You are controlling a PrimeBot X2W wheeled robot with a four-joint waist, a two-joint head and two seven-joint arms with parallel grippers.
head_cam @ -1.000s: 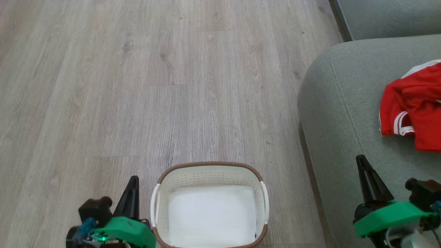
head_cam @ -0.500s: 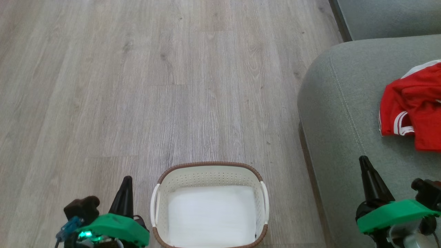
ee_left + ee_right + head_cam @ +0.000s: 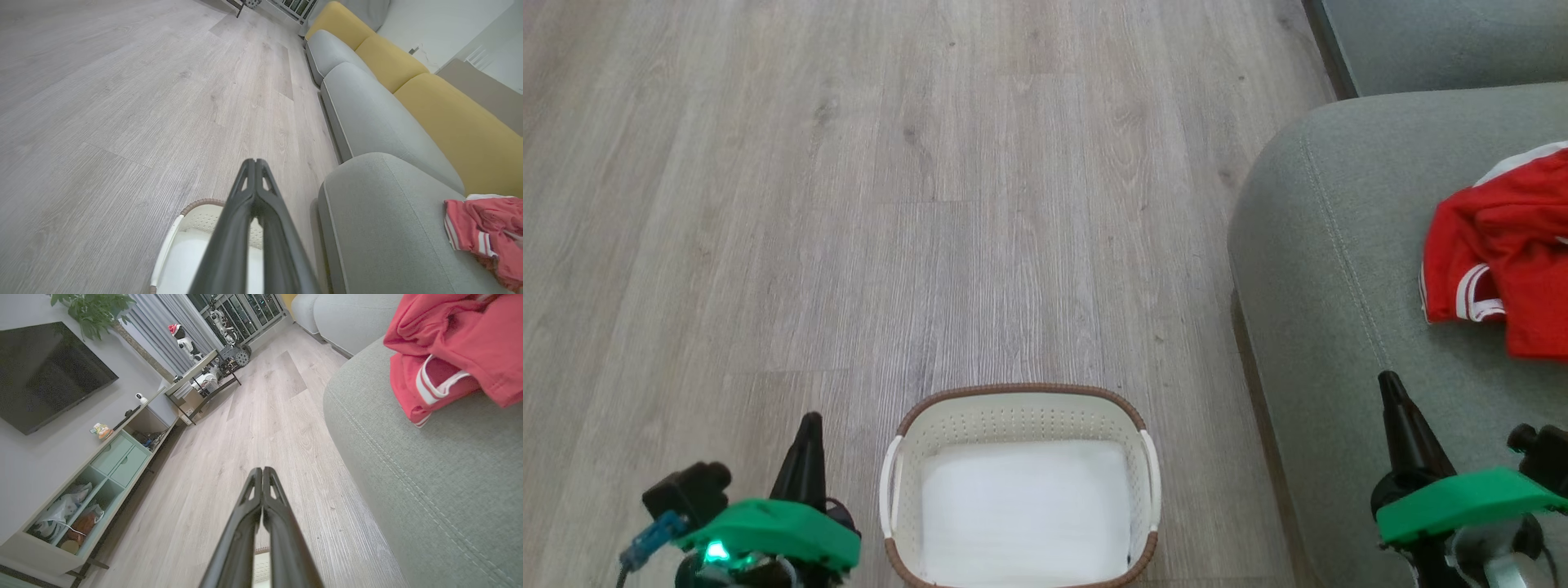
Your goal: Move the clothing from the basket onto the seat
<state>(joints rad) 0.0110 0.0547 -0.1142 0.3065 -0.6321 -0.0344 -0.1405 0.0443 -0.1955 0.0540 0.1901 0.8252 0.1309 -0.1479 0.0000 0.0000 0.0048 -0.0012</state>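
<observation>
The red clothing (image 3: 1507,253) with white stripes lies crumpled on the grey seat (image 3: 1323,269) at the right; it also shows in the left wrist view (image 3: 486,232) and the right wrist view (image 3: 453,347). The cream basket (image 3: 1021,408) with a brown rim stands on the floor at bottom centre, nothing red inside it. My left gripper (image 3: 809,425) is shut and holds nothing, just left of the basket. Over the seat's front edge my right gripper (image 3: 1387,382) is shut and holds nothing, below the clothing.
Pale wood floor (image 3: 849,204) stretches ahead and to the left. A second grey cushion (image 3: 1445,41) sits beyond the seat, with yellow back cushions (image 3: 457,122) behind. A TV cabinet (image 3: 94,473) lines the far wall.
My left gripper has moved to the left, away from the basket. The right gripper has slid slightly down and right. The clothing and basket have not moved.
</observation>
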